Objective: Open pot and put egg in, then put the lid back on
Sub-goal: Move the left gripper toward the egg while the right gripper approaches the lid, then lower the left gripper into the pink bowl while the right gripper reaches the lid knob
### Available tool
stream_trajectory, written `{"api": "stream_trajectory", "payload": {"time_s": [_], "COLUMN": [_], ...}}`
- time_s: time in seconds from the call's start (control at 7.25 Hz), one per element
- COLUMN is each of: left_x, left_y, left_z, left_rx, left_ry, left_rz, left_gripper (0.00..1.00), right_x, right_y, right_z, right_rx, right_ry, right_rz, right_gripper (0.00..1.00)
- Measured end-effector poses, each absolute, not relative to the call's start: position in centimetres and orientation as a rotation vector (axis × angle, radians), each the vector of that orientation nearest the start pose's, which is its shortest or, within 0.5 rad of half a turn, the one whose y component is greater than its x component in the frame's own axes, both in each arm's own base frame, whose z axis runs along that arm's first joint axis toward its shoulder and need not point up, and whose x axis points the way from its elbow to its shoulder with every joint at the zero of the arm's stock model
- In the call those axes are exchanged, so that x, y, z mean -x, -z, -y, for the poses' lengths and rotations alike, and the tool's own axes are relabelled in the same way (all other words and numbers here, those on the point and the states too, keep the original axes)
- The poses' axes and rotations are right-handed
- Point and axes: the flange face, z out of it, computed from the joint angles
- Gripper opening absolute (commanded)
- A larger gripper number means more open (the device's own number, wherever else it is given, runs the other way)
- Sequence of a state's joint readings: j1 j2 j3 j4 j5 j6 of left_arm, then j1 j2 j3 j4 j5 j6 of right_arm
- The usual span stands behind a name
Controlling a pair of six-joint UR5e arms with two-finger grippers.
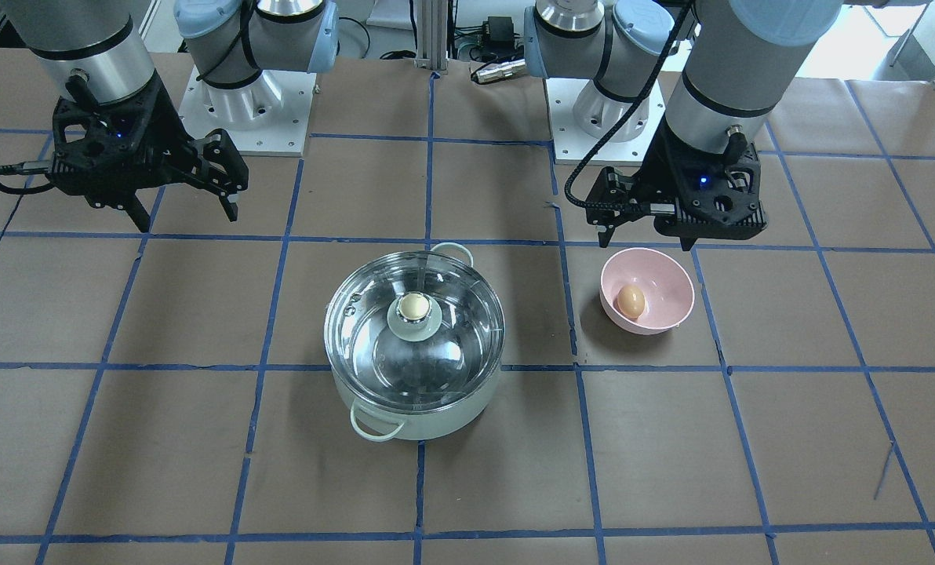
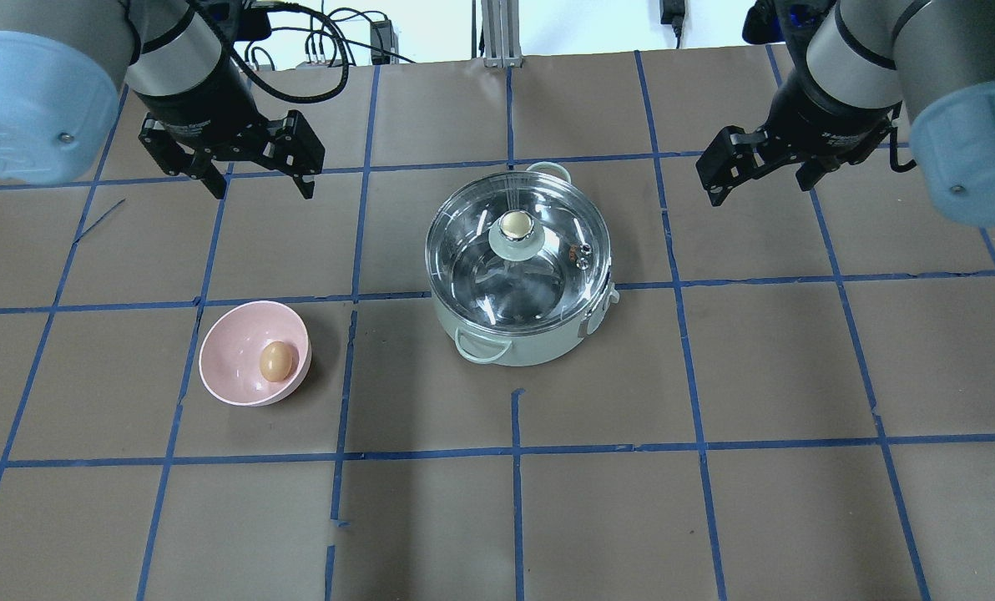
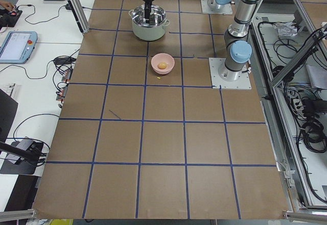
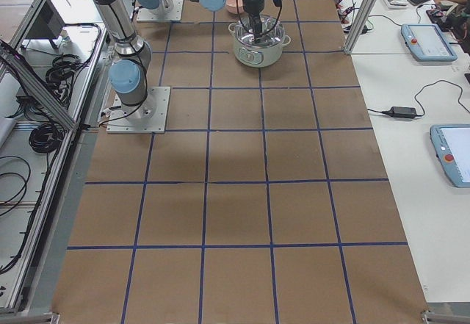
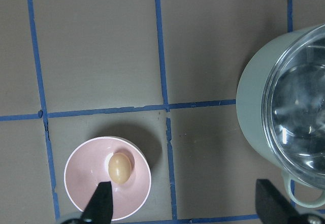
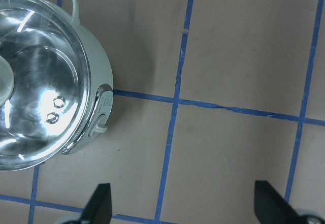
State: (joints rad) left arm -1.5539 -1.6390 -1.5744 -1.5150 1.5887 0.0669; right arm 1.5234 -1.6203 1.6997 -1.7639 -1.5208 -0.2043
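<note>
The pale mint pot [image 1: 414, 414] stands mid-table with the clear glass lid [image 1: 369, 341] on it, beige knob [image 1: 413, 306] at centre. The brown egg [image 1: 631, 300] lies in a pink bowl [image 1: 666, 286]. In the overhead view the pot [image 2: 514, 349], lid [image 2: 552, 250], egg [image 2: 275, 361] and bowl [image 2: 234, 351] all show. My left gripper [image 2: 262, 190] is open and empty, hovering behind the bowl; its wrist view shows the egg [image 5: 120, 167] below the gripper [image 5: 185, 206]. My right gripper [image 2: 756, 188] is open and empty, high beside the pot.
Brown table surface with a grid of blue tape lines. The two arm bases [image 1: 244, 102] stand at the robot's edge of the table. The right wrist view shows the pot's wall [image 6: 101, 76] and a latch on its side.
</note>
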Motion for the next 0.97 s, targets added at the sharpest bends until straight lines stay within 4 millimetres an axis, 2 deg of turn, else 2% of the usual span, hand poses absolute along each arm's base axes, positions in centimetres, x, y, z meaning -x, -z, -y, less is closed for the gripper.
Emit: {"api": "stream_trajectory", "payload": {"time_s": [0.14, 0.41, 0.97], "left_x": [10.3, 7.8, 3.8], "left_y": [-43.6, -38.5, -28.7], "left_z": [51.5, 49.8, 48.2], "left_rx": [-0.140, -0.266, -0.402], "left_ry": [-0.106, -0.230, -0.345], "left_rz": [-3.124, -3.093, -3.013], "left_gripper": [0.93, 0.94, 0.94], "right_x": [-11.6, -12.7, -16.9], "right_y": [-46.9, -46.9, -44.4], "right_z": [48.7, 48.9, 51.2], "right_rx": [0.247, 0.254, 0.179], "right_ry": [0.193, 0.202, 0.205], "right_rz": [-3.091, -3.089, -3.091], "right_gripper": [1.00, 1.00, 1.00]}}
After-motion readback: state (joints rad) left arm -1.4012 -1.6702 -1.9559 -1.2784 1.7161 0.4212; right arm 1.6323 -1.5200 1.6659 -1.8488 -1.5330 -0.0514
